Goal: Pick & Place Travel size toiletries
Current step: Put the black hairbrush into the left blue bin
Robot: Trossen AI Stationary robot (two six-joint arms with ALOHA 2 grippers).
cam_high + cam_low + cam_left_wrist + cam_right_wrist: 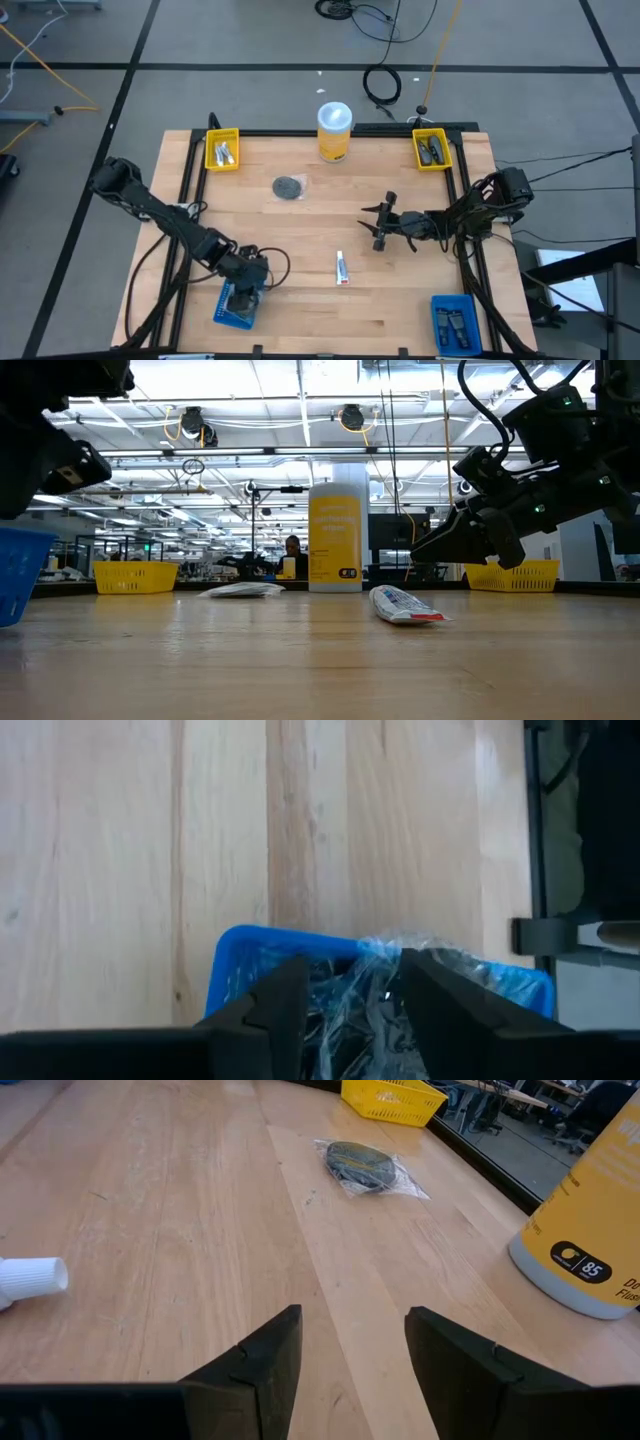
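A white tube with a red end (341, 268) lies flat on the wood near the table's middle, also in the low view (405, 605); its white cap shows in the right wrist view (30, 1278). A dark round disc in a clear wrapper (290, 187) lies farther back (362, 1165). My left gripper (247, 277) hangs open over the near-left blue bin (237, 308). A clear-wrapped dark piece (375, 1020) sits in the bin between its fingers. My right gripper (378, 228) hovers open above the wood (435, 545), right of the tube and pointing left toward the disc. My left gripper (352, 982) has its fingers on either side of the clear wrapper (420, 955), coming from above over the blue bin (240, 955). I cannot tell whether they touch it.
The big yellow canister with a white lid (334, 130) stands at the far edge. Two yellow bins with small items sit at the far corners (221, 150), (432, 148). A second blue bin (455, 322) sits at the near right. Bare wood lies between tube and disc.
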